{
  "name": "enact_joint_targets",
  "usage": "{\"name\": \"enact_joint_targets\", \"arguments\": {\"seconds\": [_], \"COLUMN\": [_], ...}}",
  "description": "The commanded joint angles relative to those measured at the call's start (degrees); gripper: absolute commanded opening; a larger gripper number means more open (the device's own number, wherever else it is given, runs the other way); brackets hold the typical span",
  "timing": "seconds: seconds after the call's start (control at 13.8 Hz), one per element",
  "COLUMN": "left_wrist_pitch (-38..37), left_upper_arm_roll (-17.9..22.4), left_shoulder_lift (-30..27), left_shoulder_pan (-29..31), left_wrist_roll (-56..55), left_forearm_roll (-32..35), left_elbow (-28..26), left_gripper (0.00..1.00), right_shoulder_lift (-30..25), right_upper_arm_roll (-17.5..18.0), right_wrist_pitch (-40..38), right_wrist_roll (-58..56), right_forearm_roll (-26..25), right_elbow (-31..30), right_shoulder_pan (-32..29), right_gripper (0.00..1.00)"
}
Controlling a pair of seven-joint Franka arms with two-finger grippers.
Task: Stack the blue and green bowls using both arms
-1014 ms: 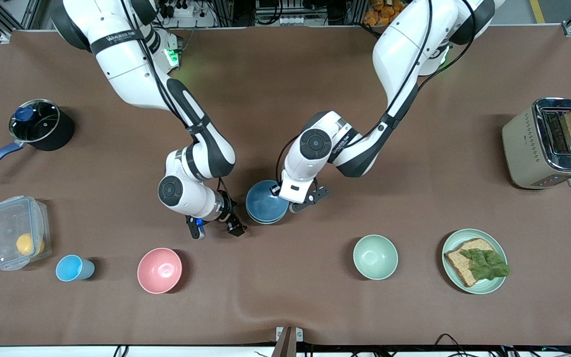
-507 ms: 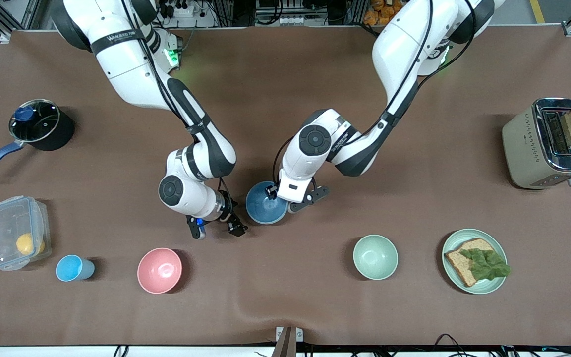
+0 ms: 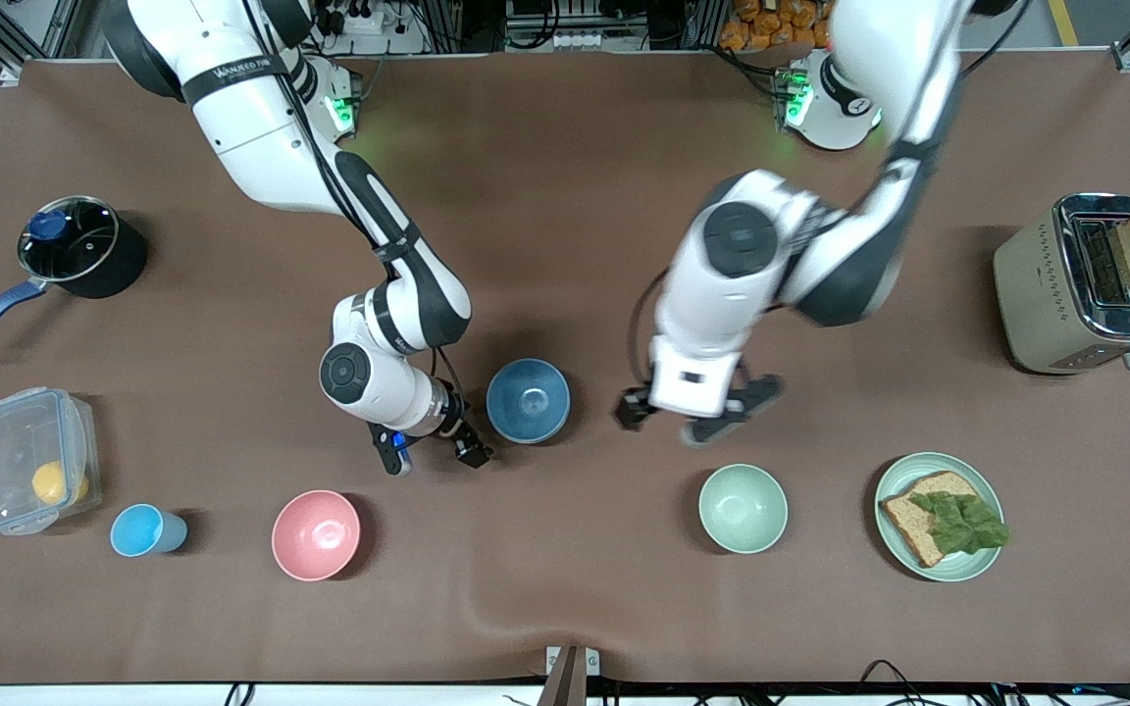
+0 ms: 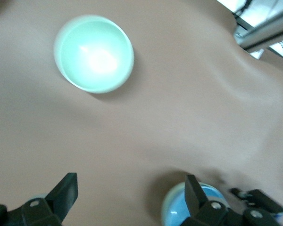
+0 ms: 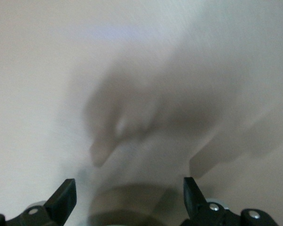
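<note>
While both arms' fingers gape empty, blue bowl (image 3: 528,399) between right gripper (image 3: 433,453) and left gripper (image 3: 688,424).

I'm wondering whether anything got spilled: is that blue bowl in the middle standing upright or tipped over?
Upright. The blue bowl sits on the brown table with its round opening facing up, and its inside looks empty. Neither claw touches it.

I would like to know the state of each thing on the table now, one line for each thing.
Blue bowl: upright, free.
Green bowl: upright, empty.
Pink bowl: upright, empty.
Left tool: open, holds nothing.
Right tool: open, beside blue bowl.
Pot: lid on.
Toaster: bread in slot.
Box: closed.
</note>
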Motion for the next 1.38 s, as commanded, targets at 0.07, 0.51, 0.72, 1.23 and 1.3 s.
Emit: {"name": "enact_joint_targets", "arguments": {"seconds": [0.07,0.51,0.72,1.23,1.3], "left_wrist_pitch": [-12.4,-22.9,-26.4,-28.5,-28.5], "left_upper_arm_roll": [-0.3,-0.6,-0.5,1.0,1.4], "left_shoulder_lift": [-6.3,-18.0,-22.9,-31.3,-31.5], "left_shoulder_pan": [4.9,16.2,20.6,23.5,23.4], "left_wrist_roll": [11.1,31.4,43.2,55.3,56.0], "left_forearm_roll": [0.9,-0.6,-2.1,-4.3,-4.8], "left_elbow": [-3.2,-6.9,-8.7,-14.1,-13.9], "left_gripper": [1.00,1.00,1.00,1.00,1.00], "right_shoulder_lift": [-6.2,-19.2,-28.3,-46.2,-46.3], "right_upper_arm_roll": [0.0,-1.1,-1.1,-1.3,-1.5], "right_wrist_pitch": [-6.6,-27.9,-36.4,-45.9,-46.1], "right_wrist_roll": [-8.2,-43.4,-57.6,-71.2,-71.2], "right_forearm_roll": [-3.9,-12.4,-15.4,-16.7,-17.8], "right_elbow": [-0.4,-1.0,-3.5,-11.4,-11.3], "right_shoulder_pan": [-4.2,-14.9,-20.5,-25.7,-25.7], "right_gripper": [1.00,1.00,1.00,1.00,1.00]}}
